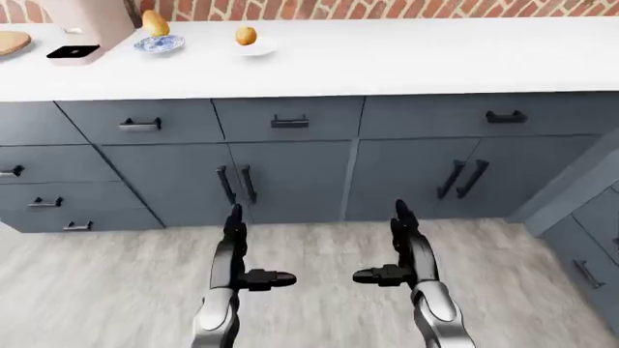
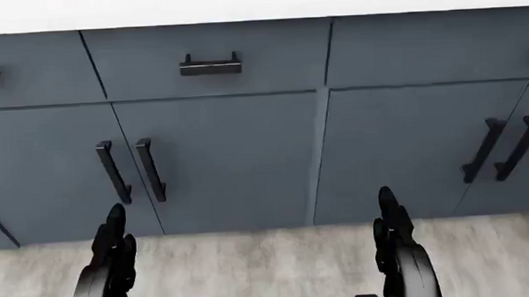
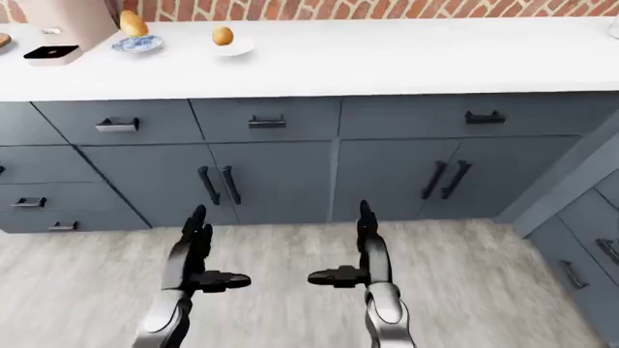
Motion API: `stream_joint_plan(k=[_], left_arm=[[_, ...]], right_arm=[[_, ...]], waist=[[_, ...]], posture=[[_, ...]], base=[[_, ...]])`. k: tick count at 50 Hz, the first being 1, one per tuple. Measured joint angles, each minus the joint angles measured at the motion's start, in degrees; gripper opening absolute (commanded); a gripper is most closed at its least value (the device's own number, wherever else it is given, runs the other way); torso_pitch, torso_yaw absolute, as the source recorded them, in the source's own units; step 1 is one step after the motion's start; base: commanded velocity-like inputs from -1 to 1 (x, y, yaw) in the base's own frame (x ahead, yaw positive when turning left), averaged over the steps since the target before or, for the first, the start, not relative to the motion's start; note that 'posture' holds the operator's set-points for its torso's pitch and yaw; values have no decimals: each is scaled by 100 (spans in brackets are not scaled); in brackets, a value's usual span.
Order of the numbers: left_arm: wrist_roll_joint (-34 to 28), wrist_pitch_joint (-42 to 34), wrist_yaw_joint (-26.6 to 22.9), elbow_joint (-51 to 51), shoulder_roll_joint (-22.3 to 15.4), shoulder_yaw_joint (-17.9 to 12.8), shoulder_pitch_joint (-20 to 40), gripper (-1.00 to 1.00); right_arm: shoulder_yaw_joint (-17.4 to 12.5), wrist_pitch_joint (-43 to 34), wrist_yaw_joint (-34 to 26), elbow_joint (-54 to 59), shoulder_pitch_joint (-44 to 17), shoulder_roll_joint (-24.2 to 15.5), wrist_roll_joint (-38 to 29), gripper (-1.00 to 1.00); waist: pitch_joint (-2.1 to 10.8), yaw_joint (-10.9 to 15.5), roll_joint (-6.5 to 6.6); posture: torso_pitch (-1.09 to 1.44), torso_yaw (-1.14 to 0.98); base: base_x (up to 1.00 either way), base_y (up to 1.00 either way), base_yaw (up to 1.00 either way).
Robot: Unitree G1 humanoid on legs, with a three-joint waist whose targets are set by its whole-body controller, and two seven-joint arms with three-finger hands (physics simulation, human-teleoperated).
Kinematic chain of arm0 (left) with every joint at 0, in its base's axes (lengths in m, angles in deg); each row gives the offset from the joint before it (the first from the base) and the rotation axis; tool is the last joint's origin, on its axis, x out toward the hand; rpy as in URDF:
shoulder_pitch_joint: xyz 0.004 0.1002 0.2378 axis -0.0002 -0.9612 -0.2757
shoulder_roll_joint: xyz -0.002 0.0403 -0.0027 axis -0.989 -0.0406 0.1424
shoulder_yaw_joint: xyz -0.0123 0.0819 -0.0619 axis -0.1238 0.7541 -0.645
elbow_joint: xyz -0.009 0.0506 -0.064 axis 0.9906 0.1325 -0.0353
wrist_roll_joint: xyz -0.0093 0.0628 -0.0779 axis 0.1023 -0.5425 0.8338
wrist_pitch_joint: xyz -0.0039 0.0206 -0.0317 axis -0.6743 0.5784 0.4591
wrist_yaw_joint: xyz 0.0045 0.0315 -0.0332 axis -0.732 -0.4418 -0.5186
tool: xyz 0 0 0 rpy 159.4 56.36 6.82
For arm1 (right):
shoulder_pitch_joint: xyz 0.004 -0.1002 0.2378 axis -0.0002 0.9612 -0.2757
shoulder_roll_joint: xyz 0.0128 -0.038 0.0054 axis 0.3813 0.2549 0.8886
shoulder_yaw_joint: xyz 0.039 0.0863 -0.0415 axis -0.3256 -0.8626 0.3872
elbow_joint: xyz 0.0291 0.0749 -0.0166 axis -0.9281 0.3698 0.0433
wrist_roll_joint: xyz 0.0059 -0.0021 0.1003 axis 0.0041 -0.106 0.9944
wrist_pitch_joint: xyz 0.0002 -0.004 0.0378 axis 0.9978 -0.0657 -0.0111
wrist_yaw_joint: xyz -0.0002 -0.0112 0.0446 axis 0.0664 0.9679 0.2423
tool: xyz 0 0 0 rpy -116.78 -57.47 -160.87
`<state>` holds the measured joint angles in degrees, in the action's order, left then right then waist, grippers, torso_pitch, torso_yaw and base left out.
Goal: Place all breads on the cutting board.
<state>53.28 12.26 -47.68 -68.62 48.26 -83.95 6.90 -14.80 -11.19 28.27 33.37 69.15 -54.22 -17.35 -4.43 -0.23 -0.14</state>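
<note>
We're standing off from a white counter (image 1: 387, 58) that runs across the top of the left-eye view, with a brick wall (image 1: 387, 7) behind it. Both our hands are up over the pale wood floor (image 1: 96, 283), low in the view. The left hand (image 1: 239, 250) has its fingers straight up and its thumb poking inward toward the other hand, spread open, nothing in it. The right hand (image 1: 401, 246) mirrors it, fingers up, thumb pointing in, also holding nothing.

The breads sit far up at the top left of the left-eye view, well apart from both hands. One long golden bread (image 1: 154, 23) stands on a blue patterned plate (image 1: 159, 45). Just right of it a small round bread (image 1: 246, 35) rests on a white plate (image 1: 255, 48). At the very left edge we catch a slice of the cutting board (image 1: 11, 42) (only its rounded end shows). Between that board and the blue plate stands a pinkish appliance (image 1: 82, 25) with a dark tray at its base.

Between us and the counter top there is a run of grey-blue cabinets (image 1: 290, 174) with black handles (image 1: 289, 122); the head view shows little else but these doors and our fingertips (image 2: 386, 204).
</note>
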Motion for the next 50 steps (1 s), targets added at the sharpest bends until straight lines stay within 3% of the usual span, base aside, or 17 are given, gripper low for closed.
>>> stream_joint_plan(k=[1,3,5,8,14,19,24,28,31,34,36,40,43,50], left_arm=[[29,-92,-20,-262,-13,-7,-69,100],[80,-211,-64,-853,-25,-12,-17,100],[92,-262,-71,-1020,-12,-6,71,100],[64,-530,-60,-1150,5,59,76,100],[7,-1420,-69,-1812,-61,55,354,100],[-20,-2264,-91,-2709,-140,-44,737,100],[-44,-3110,-146,-3232,-284,-186,1256,100],[8,-3758,-150,-3721,-414,-376,1582,100],[87,-4021,-163,-3802,-490,-480,1710,100],[198,-4181,-191,-4001,-552,-529,1734,100],[252,-4194,-192,-4040,-590,-594,1752,100],[306,-4170,-162,-4008,-667,-709,1733,100],[300,-4211,-139,-3859,-712,-815,1638,100],[301,-4084,-134,-3839,-670,-740,1569,100]], right_arm=[[23,-43,0,-149,5,2,0,100],[33,-35,19,-564,-69,-10,-27,100],[63,60,27,-574,-149,14,-50,100],[99,44,0,-413,-145,13,-62,100],[57,-648,27,-988,-210,-10,-44,100],[72,-1206,-21,-1697,-500,-55,-105,100],[-45,-1951,-59,-2333,-883,-89,-8,100],[-37,-2284,-18,-2474,-1061,-121,49,100],[94,-2551,-28,-2563,-1093,-106,2,100],[112,-2757,-78,-2769,-1131,-102,-25,100],[116,-2931,-127,-2992,-1241,-116,-22,100],[184,-2930,-203,-3231,-1431,-64,-33,100],[282,-2935,-247,-3048,-1323,-10,26,100],[69,-3067,-176,-3063,-1400,-81,94,100]], waist=[[52,-17,-27],[321,46,-22],[222,61,-55],[329,56,-37],[314,45,-13],[419,46,-14],[445,48,-15],[434,36,-18],[317,-12,49],[294,-44,6],[297,-63,69],[284,-77,469],[197,-20,445],[179,11,52]], posture=[[0,0],[0,0],[0,0],[0,0],[0,0],[0,0],[0,0],[0,0],[0,0],[0,0],[0,0],[0,0],[0,0],[0,0]], base=[[0,0,0],[0,0,0],[0,0,0],[0,0,0],[0,0,0],[0,0,0],[0,0,0],[3,4,0],[18,28,0],[19,29,0],[21,29,0],[21,29,0],[22,29,0],[18,26,0]])
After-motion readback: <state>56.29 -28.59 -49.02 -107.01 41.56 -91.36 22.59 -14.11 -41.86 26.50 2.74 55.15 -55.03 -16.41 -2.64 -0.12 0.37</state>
